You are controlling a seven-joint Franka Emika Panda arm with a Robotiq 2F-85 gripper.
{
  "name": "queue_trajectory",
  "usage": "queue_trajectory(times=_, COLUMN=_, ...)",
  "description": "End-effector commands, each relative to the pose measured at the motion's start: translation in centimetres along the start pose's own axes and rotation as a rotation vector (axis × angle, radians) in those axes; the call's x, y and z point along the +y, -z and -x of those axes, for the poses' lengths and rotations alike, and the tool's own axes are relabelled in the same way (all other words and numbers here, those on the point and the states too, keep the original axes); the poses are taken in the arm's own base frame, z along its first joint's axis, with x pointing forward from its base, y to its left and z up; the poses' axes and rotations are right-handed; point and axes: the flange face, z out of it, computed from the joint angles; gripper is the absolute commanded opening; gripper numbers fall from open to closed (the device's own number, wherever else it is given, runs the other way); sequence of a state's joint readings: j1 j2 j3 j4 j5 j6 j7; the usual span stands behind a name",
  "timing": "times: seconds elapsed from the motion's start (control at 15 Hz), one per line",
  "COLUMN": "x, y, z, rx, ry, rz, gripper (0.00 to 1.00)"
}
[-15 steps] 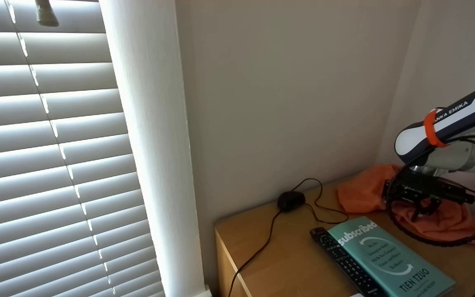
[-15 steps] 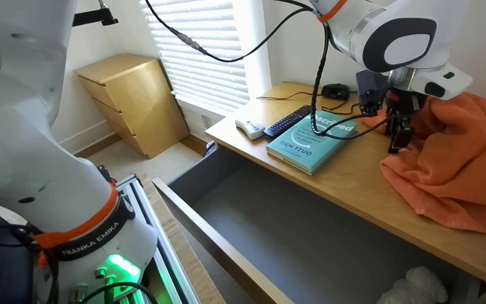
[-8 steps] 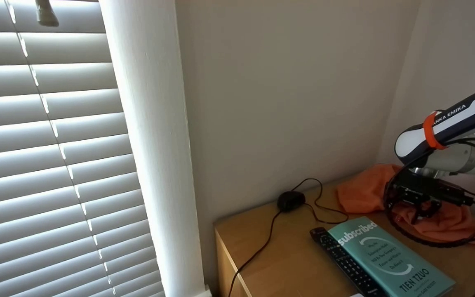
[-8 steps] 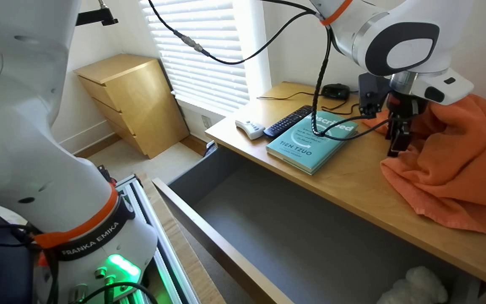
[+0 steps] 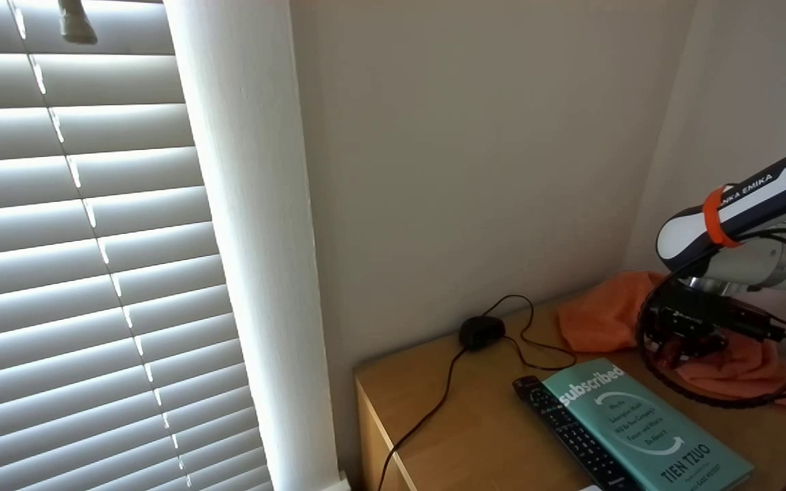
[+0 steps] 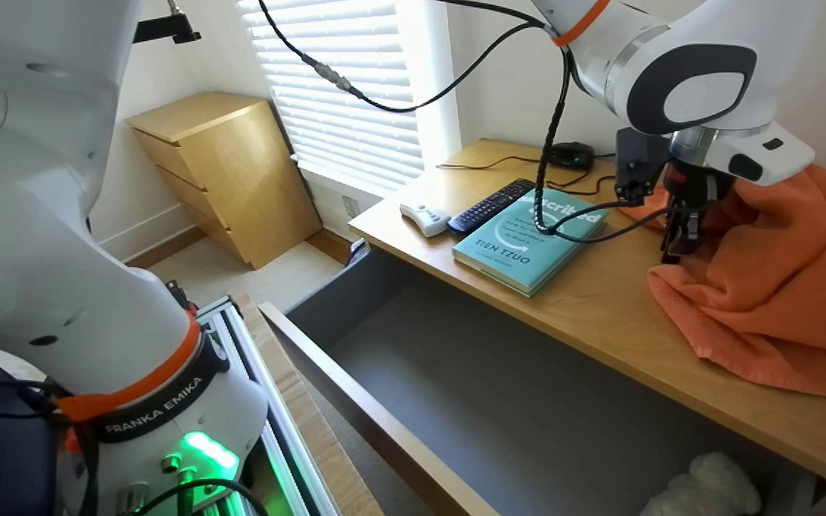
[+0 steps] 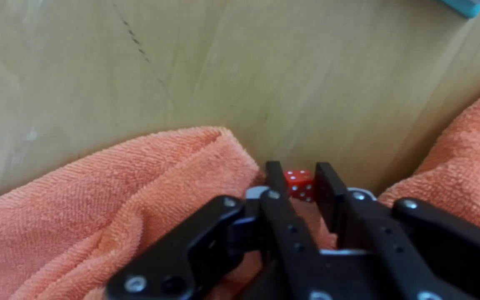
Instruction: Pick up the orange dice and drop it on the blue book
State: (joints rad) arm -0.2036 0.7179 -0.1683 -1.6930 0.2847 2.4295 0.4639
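White arm (image 6: 33, 215); orange bands (image 6: 90, 406); black cable (image 6: 554, 123); black pincer (image 7: 298, 179), silver screws (image 7: 135, 284)

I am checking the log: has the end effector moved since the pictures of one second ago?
Yes, slightly: in an exterior view, the end effector sits lower in the picture, its body farther right of the blue book.

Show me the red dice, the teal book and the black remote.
Red dice (image 7: 300, 187), in the wrist view: on the lower of its two visible faces.
Teal book (image 5: 645, 428), in an exterior view: middle of its front cover.
Black remote (image 6: 492, 206), in an exterior view: on its buttons.
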Motion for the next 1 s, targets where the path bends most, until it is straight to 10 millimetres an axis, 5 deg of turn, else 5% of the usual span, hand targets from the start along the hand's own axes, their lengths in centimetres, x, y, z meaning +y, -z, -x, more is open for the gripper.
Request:
queue_trajectory(times=0.0, x=0.0, y=-0.5, z=-0.3, rx=-0.026, ry=-0.025, rz=-0.007, gripper=0.14)
queue_trajectory(times=0.53, x=-0.3, y=0.5, z=1.4, rx=-0.046, ry=-0.006, rz=0.004, gripper=0.1)
queue_trajectory(times=0.93, x=-0.6, y=-0.2, z=3.0, rx=-0.079, ry=0.006, rz=0.04, gripper=0.19)
